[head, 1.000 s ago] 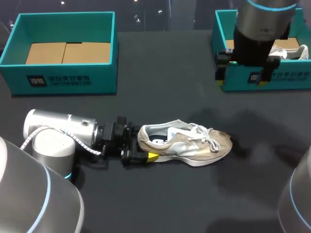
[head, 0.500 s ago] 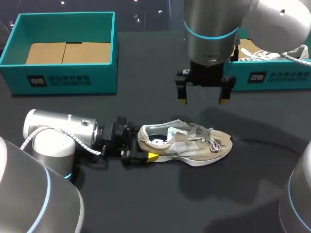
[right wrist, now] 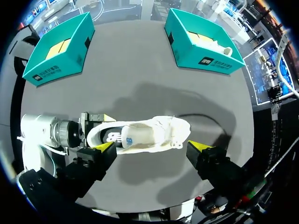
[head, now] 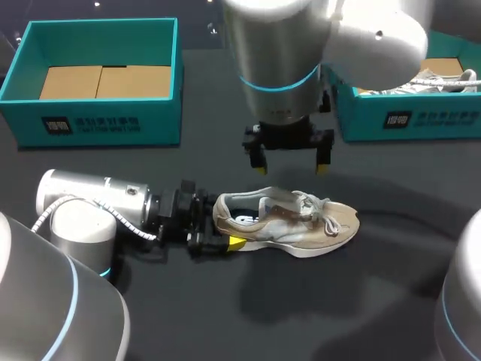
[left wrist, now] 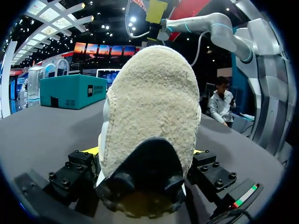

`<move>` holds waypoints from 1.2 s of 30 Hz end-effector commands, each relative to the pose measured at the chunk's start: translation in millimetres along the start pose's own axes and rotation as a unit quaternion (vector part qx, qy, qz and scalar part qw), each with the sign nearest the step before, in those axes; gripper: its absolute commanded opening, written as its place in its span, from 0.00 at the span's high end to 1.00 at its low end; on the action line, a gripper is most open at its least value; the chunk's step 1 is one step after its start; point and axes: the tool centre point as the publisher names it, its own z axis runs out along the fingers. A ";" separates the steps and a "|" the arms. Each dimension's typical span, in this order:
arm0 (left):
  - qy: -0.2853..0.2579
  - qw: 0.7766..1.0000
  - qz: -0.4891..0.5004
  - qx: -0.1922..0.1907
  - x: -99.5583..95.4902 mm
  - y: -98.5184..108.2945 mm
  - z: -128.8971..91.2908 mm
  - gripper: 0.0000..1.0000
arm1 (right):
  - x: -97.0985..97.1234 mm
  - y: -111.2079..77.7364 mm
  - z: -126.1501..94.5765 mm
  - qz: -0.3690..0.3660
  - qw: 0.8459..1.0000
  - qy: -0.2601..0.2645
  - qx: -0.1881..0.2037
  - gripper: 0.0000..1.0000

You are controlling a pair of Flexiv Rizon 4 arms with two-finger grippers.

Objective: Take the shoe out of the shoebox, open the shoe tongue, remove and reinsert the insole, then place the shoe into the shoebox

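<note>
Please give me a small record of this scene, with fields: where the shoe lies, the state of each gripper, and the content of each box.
shoe: upright on its sole on the table, outside both boxes
left gripper: low at the table, shut on the shoe's heel
right gripper: open, above the shoe, not touching it
left shoebox: no shoe inside, only its cardboard floor
right shoebox: holds a second shoe
</note>
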 end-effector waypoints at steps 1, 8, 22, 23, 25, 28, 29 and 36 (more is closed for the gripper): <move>-0.001 1.000 0.000 0.000 -1.0 2.5 0.4 1.00 | 43.1 -0.9 14.5 0.005 0.997 -0.081 0.013 0.00; -0.001 1.000 0.000 0.000 -1.0 2.5 0.4 1.00 | 49.5 -8.5 33.8 0.018 0.994 -0.103 0.040 0.00; -0.001 1.000 0.000 0.000 -1.0 2.5 0.4 1.00 | 57.7 -27.2 65.5 0.038 0.990 -0.128 0.041 0.00; -0.001 1.000 0.000 0.000 -1.0 2.5 0.4 1.00 | 57.2 -27.9 67.4 0.041 0.990 -0.126 0.039 0.00; -0.001 1.000 0.000 0.000 -1.0 2.5 0.4 1.00 | 56.3 -28.7 71.6 0.046 0.989 -0.136 0.039 0.00; -0.001 1.000 0.000 0.000 -1.0 2.5 0.4 1.00 | 54.9 -29.2 77.4 0.052 0.988 -0.142 0.035 0.00; -0.001 1.000 0.000 0.000 -1.0 2.5 0.4 1.00 | 53.9 -29.0 79.3 0.055 0.988 -0.140 0.033 0.00; -0.001 1.000 0.000 0.000 -1.0 2.5 0.4 1.00 | 47.0 -25.5 93.9 0.072 0.985 -0.157 0.026 0.00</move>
